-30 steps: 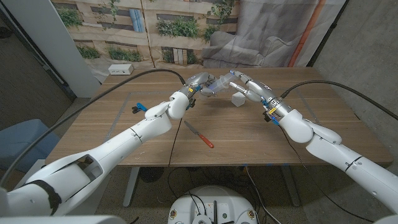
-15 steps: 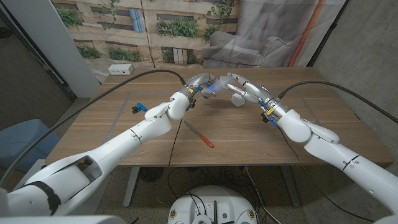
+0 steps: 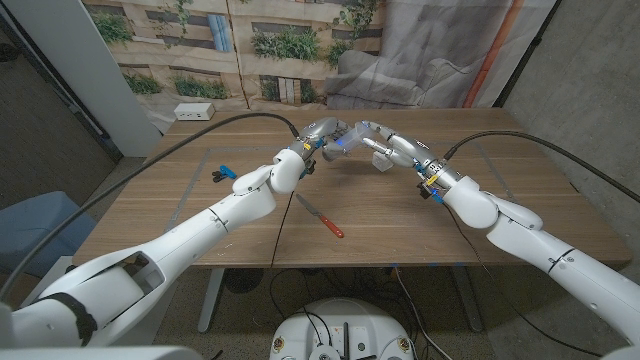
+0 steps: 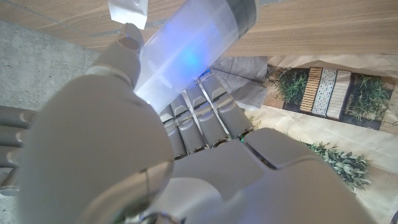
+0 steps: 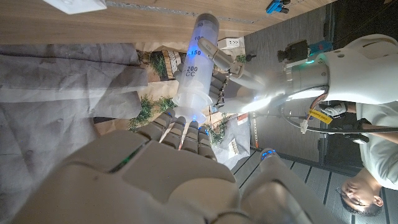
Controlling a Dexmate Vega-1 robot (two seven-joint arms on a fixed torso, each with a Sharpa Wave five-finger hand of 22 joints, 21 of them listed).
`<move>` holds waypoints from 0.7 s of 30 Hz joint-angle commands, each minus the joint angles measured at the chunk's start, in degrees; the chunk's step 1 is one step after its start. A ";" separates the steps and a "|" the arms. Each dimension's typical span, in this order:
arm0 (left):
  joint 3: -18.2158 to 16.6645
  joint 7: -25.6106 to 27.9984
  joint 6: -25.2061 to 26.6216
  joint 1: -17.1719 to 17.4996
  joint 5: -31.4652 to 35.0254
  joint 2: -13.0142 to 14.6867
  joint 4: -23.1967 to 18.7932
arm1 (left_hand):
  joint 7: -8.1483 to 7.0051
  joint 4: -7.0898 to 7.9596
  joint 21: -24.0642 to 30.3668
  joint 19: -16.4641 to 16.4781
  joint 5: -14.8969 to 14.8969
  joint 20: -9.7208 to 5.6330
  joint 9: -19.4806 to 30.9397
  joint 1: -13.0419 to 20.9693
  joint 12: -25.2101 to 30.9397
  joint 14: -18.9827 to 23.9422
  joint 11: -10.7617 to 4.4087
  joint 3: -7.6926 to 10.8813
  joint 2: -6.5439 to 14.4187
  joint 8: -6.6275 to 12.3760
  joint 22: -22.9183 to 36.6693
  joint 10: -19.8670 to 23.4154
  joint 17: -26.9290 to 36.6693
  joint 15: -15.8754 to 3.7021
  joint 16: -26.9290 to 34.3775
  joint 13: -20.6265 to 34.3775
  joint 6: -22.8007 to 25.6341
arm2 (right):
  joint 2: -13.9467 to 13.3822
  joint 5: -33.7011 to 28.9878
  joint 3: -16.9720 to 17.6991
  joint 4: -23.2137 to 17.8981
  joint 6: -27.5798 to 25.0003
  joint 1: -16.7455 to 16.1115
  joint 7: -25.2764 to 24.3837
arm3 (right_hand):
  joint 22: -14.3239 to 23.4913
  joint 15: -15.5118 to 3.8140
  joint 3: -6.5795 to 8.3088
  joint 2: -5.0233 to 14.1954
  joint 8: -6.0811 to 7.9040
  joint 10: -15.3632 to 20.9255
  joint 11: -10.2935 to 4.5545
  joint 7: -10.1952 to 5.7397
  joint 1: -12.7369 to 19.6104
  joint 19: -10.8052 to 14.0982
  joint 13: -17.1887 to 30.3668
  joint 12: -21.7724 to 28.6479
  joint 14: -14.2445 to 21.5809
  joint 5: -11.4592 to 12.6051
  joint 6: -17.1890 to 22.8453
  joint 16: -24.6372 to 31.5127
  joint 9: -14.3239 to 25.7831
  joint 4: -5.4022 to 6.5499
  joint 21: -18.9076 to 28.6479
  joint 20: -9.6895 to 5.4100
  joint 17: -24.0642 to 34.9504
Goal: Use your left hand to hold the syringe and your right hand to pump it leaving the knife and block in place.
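Left hand point(image 3: 322, 133) raised above the far middle of the wooden table point(image 3: 180, 215), fingers wrapped around the barrel of the clear syringe point(image 3: 343, 140). Right hand point(image 3: 385, 143) at 3 o'clock of the syringe, fingers open at its plunger end. Graduations 150 and 200 CC legible on the barrel in the right wrist view. White block point(image 3: 380, 161) on the table beneath the right hand. Red-handled knife point(image 3: 320, 215) flat on the table at 6 o'clock of the syringe, well apart. Blue clip point(image 3: 221, 173) near the left forearm.
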 commanded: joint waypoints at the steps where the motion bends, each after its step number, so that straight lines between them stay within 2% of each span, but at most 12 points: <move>1: -0.16 0.27 0.51 0.40 -0.06 0.04 -0.23 | -0.07 3.93 0.45 1.78 0.29 -4.75 0.05 -3.16 0.35 0.96 -2.24 4.27 6.53 0.36 0.26 2.47 0.12 -6.13 0.23 0.14 5.95 | 0.12 0.32 -0.71 0.57 -0.26 1.02 1.31 | 0.24 -0.34 0.46 1.68 0.04 0.53 0.28 0.32 -0.55 0.31 0.18 0.00 0.26 -0.14 0.27 0.20 0.10 0.20 0.33 -1.96 0.07; 21: -0.44 1.12 0.59 0.79 -0.19 0.08 -0.05 | 0.00 3.96 0.40 1.71 0.30 -4.79 0.06 -3.26 0.29 1.02 -2.18 4.44 6.55 0.32 0.26 2.34 0.13 -6.11 0.23 0.14 5.80 | -0.11 0.21 0.03 0.16 -0.80 0.91 0.13 | 0.25 -0.28 0.67 1.63 0.06 0.63 0.30 0.30 -0.69 0.41 0.19 -0.04 0.31 -0.20 0.38 0.16 0.12 0.20 0.28 -1.71 0.12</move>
